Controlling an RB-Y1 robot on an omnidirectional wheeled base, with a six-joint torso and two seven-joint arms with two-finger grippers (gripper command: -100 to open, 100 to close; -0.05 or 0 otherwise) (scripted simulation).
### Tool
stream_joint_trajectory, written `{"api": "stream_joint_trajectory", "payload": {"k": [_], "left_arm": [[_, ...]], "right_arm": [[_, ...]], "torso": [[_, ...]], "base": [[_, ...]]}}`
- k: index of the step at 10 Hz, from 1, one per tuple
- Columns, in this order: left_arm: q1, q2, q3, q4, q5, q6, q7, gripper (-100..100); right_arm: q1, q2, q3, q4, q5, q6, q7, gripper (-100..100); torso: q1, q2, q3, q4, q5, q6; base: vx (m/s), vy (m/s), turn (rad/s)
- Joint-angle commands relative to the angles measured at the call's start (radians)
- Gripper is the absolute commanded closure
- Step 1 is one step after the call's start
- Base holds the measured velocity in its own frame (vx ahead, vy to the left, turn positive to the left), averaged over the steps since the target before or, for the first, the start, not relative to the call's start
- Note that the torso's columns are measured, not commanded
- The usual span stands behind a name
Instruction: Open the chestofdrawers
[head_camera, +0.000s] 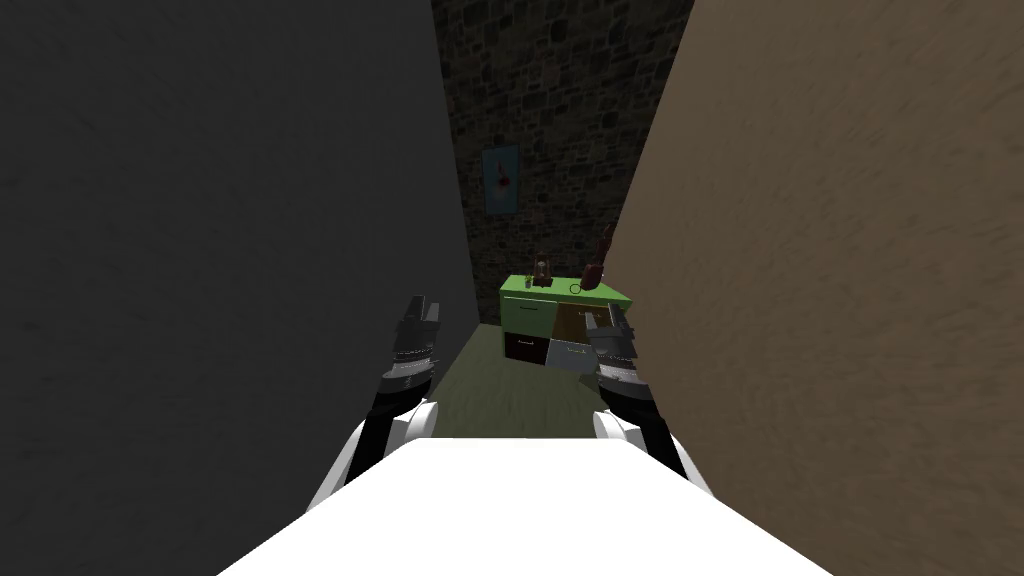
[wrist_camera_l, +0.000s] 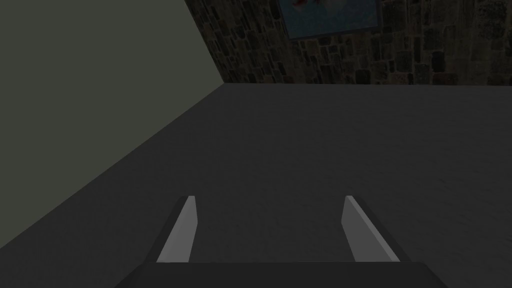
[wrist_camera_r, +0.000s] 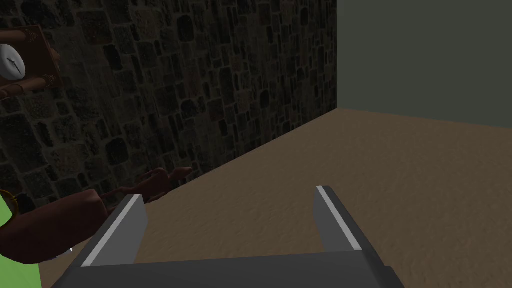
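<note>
Ahead, at the far end of a narrow corridor, the green chest of drawers (head_camera: 556, 292) stands against a dark stone wall (head_camera: 560, 100). A dark grey wall (head_camera: 220, 220) is on the left and a tan wall (head_camera: 850, 260) on the right.

Chest front, head view:
- the upper left drawer (head_camera: 528, 318) is pale, has a small handle and sits flush
- the lower left drawer (head_camera: 526, 348) is dark
- the lower right drawer (head_camera: 570, 355) is light grey and sits flush
- the space above it shows brown (head_camera: 572, 322)

Chest top: a small clock (head_camera: 541, 270) on the left and a tall brown figure (head_camera: 596, 262) on the right, with a small ring (head_camera: 577, 289) between them. A blue picture (head_camera: 501, 180) hangs on the stone wall above.

The right gripper (head_camera: 610, 318) overlaps the chest's right edge in the head view; whether they touch cannot be told. Its fingers (wrist_camera_r: 120, 230) stand wide apart and hold nothing. The brown figure lies just beside one of them, over a corner of the green top.

The left gripper (head_camera: 422, 312) is raised by the grey wall, well apart from the chest. Its fingers (wrist_camera_l: 362, 230) are spread and bare.
</note>
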Motion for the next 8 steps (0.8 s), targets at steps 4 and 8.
{"api": "stream_joint_trajectory", "payload": {"k": [4,8], "left_arm": [[0.000,0.000,0.000,0.000,0.000,0.000,0.000,0],[0.000,0.000,0.000,0.000,0.000,0.000,0.000,0]], "right_arm": [[0.000,0.000,0.000,0.000,0.000,0.000,0.000,0],[0.000,0.000,0.000,0.000,0.000,0.000,0.000,0]], "torso": [[0.000,0.248,-0.497,0.248,0.000,0.000],[0.000,0.544,-1.087,0.544,0.000,0.000]], "base": [[0.000,0.000,0.000],[0.000,0.000,0.000]]}}
